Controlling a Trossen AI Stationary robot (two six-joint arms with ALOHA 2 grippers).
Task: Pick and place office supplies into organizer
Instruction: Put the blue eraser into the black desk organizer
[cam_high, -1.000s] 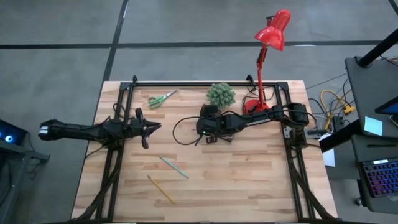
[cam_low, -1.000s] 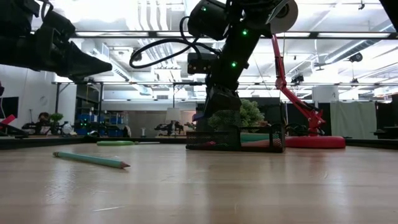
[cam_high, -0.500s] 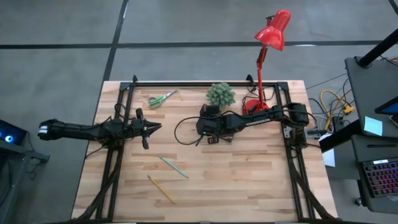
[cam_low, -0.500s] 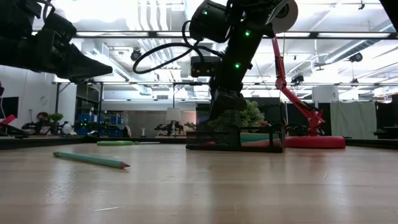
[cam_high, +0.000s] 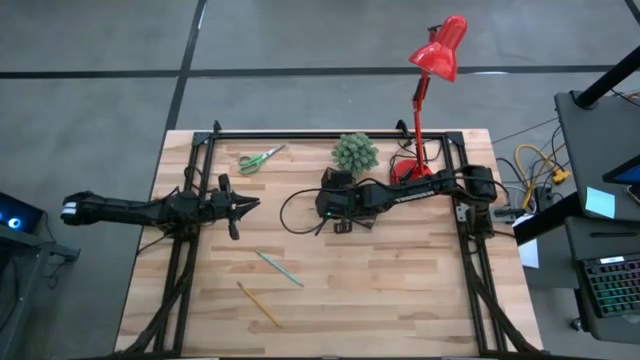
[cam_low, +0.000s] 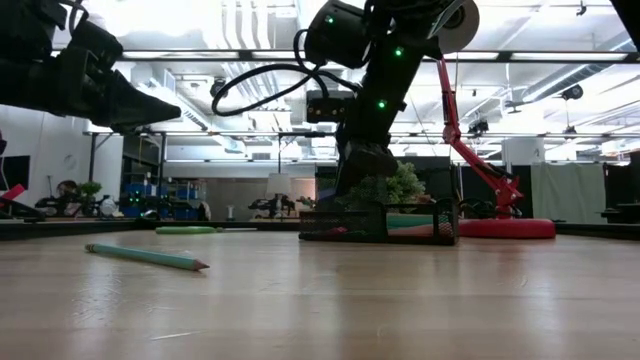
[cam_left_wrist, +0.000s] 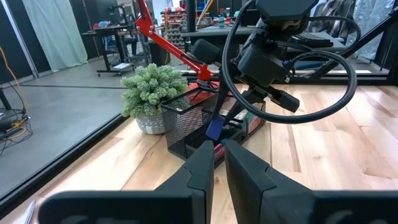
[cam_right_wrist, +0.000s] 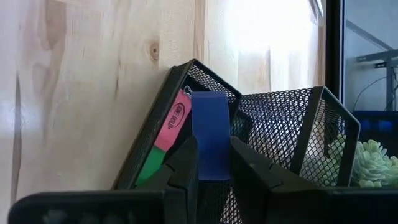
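Right hand (cam_right_wrist: 211, 163) pinches a blue piece (cam_right_wrist: 210, 134) upright, hanging over the organizer (cam_right_wrist: 283, 127) mid-table toward the far edge, lined up to drop in. Left hand (cam_high: 243, 204) clenched empty, parked near the table's left edge, clear.

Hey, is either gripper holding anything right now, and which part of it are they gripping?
The right gripper pinches a flat blue piece by its near end, over the organizer. The left gripper holds nothing.
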